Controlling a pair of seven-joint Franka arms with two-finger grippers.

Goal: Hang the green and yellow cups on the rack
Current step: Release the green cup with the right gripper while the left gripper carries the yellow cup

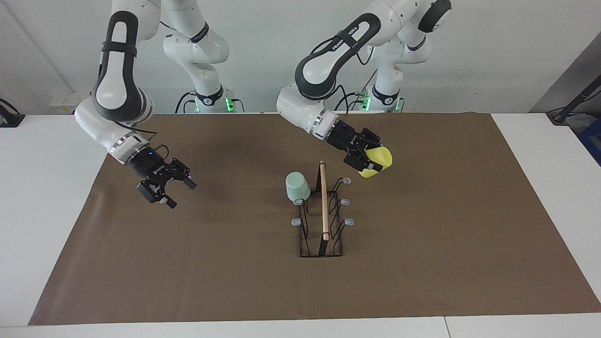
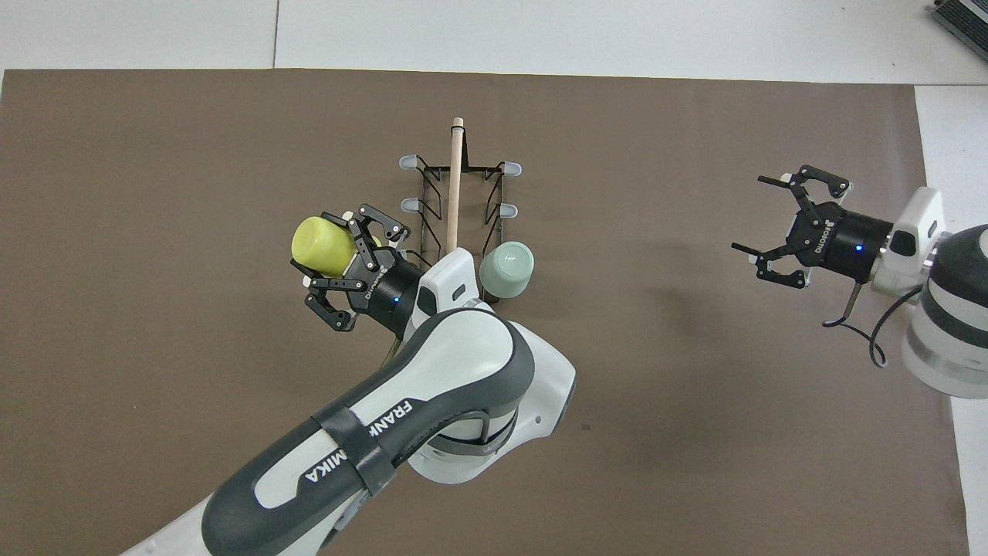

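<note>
The black wire rack (image 1: 324,244) (image 2: 423,232) with its wooden rod stands mid-mat. The mint green cup (image 1: 296,187) (image 2: 505,269) hangs upside down on the prong nearest the robots, on the rack's side toward the right arm. My left gripper (image 1: 371,157) (image 2: 333,251) is shut on the yellow cup (image 1: 379,162) (image 2: 316,241). It holds the cup tilted in the air, just beside the rack's prongs on the side toward the left arm. My right gripper (image 1: 182,195) (image 2: 747,214) is open and holds nothing. It hangs over the mat toward the right arm's end.
A brown mat (image 1: 422,263) (image 2: 154,154) covers most of the white table (image 1: 47,188). Several grey-tipped prongs (image 1: 346,222) on the rack carry nothing.
</note>
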